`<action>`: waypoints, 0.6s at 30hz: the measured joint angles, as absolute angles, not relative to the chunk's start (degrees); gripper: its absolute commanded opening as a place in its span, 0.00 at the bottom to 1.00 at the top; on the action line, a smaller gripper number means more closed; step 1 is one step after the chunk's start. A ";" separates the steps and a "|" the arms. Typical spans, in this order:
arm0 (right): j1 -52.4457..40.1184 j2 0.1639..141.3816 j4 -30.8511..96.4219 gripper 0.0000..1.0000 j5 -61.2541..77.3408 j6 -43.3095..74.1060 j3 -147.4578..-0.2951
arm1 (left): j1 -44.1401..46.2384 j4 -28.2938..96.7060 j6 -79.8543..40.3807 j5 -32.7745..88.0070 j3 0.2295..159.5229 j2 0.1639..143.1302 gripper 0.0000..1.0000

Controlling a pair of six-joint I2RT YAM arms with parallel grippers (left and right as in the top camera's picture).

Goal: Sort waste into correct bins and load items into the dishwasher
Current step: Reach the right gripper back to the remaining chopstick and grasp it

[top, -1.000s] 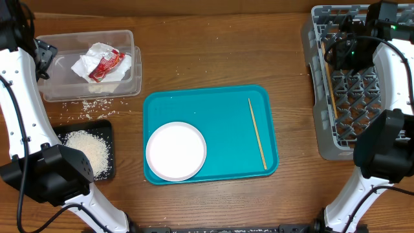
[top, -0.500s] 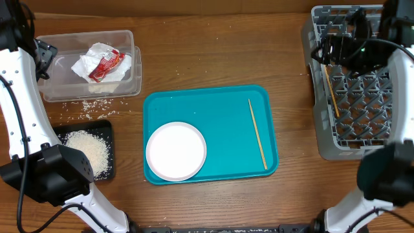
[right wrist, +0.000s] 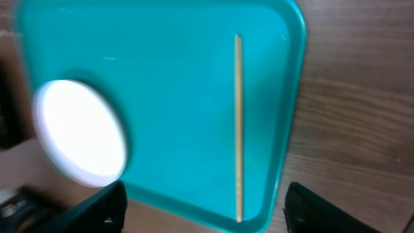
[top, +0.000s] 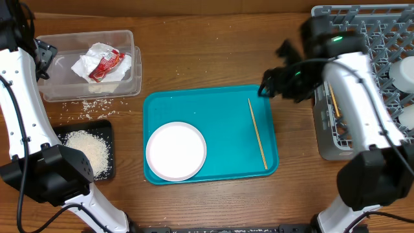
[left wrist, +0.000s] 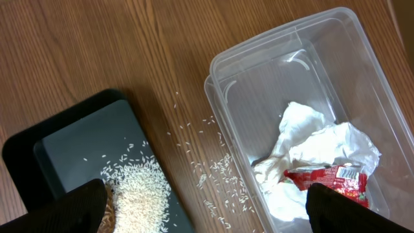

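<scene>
**Right gripper lines up over the chopstick on the teal tray**

The right gripper (top: 277,83) hangs over the far right corner of the teal tray (top: 220,103), its fingers spread wide and holding nothing. Its wrist view looks straight down on the chopstick (right wrist: 239,123), which lies along the tray's right side. That placement reads as an approach to pick it up. A thin stick lying flat offers little to grip, so the fingers will likely need to straddle it crosswise.

The small white plate (top: 176,151) sits in the tray's near left corner, not yet loaded. Right of the tray stands the dish rack (top: 349,90), with what looks like another chopstick (top: 333,100) in it.

Left of the tray, the clear tub (top: 134,65) holds napkins (top: 94,65) and the red wrapper (top: 105,65), and the black tray (top: 107,129) holds rice (top: 87,150). The left gripper (left wrist: 207,194) hovers there, fingers also wide apart and empty.

The table (top: 207,52) is brown wood, with stray grains (top: 87,105) left of the tray. Nothing of the room shows beyond it.
</scene>
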State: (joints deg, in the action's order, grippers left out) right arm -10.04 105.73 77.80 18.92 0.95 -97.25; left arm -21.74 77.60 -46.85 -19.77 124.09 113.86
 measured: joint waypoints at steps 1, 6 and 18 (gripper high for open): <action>-11.44 105.75 75.40 0.67 16.71 2.74 -94.72 | -21.74 77.62 -46.85 -19.77 124.09 113.86 1.00; -16.12 105.78 64.62 0.49 9.85 9.06 -83.05 | -21.74 77.62 -46.85 -19.77 124.09 113.86 1.00; -23.75 105.91 51.53 0.40 0.03 19.31 -67.57 | -21.74 77.62 -46.85 -19.77 124.09 113.86 1.00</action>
State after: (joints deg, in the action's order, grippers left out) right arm -23.75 105.91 51.53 0.03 19.31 -67.57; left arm -21.74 77.62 -46.85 -19.77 124.09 113.86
